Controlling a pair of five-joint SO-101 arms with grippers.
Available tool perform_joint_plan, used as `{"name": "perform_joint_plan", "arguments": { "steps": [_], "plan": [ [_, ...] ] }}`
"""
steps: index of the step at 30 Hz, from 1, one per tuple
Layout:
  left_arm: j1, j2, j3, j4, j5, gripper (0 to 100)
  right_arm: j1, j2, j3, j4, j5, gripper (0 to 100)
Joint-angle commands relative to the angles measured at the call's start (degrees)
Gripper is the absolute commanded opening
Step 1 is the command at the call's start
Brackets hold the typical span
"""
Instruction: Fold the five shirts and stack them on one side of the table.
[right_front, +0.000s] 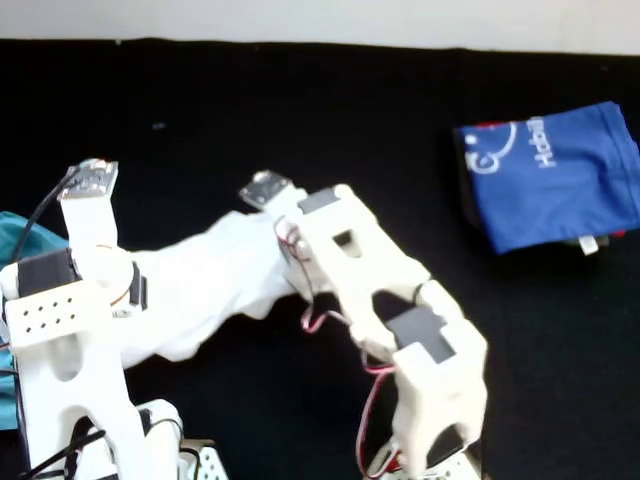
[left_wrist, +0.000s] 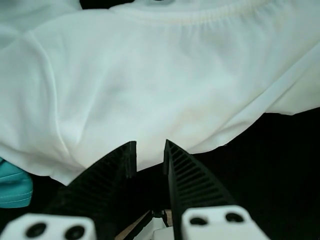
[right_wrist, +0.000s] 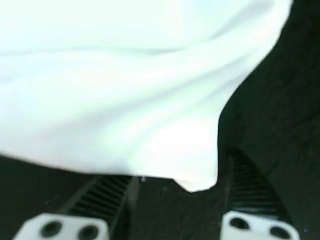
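White, soft fabric makes up the shirt (right_front: 210, 280) in the middle-left of the black worktop (right_front: 300, 110). It lies unfolded and rumpled, pulled into a long band with loose creases. In the left wrist view the shirt (left_wrist: 150, 75) shows a ribbed, gathered seam along one edge and a smooth, matte weave with shallow folds. The left pincer (left_wrist: 149, 150) has black, ridged, wedge-shaped fingers. It is released, its tips a narrow gap apart right at the shirt's hem. The right pincer (right_wrist: 181, 167) is also released and spread wide, and a hanging corner of the shirt (right_wrist: 125, 75) dips between its fingers without being clamped.

Near the right edge of the worktop, well apart from the white shirt, lies a folded blue shirt (right_front: 560, 175) with white print. It is a neat slab with a small white tag at its near edge, and dark and red edges of other cloth peek out beneath it. A teal cloth (right_front: 15, 240) lies at the left edge, partly behind the left arm (right_front: 60, 320). The blocky white right arm (right_front: 400, 300) covers the shirt's right end.
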Motion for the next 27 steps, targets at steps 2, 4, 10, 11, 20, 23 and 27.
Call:
{"name": "perform_joint_plan", "arguments": {
  "steps": [2, 4, 10, 11, 20, 23, 27],
  "plan": [
    [-0.48, -0.13, -0.13, 0.44, 0.18, 10, 1.19, 2.77, -5.49, 0.40, -0.09, 14.3],
    [-0.48, -0.13, -0.13, 0.44, 0.18, 10, 2.51, 2.95, -6.73, 0.48, -0.09, 6.4],
    [-0.48, -0.13, -0.13, 0.44, 0.18, 10, 8.13, 2.86, -13.76, 4.53, -0.18, 0.5],
    [-0.48, -0.13, -0.13, 0.44, 0.18, 10, 9.19, 2.77, -15.87, 6.46, -0.09, 0.5],
    [-0.13, -0.22, -1.80, 2.37, 0.18, 10, 23.43, 2.86, -49.36, 25.98, -0.09, 0.5],
    [1.36, -0.22, -4.70, 6.42, 0.18, 10, 27.74, 2.95, -61.32, 29.93, -0.09, 0.5],
    [8.22, 0.31, -5.23, 8.35, 0.18, 10, 29.93, 2.95, -73.54, 33.98, -0.09, 0.5]
  ]
}}
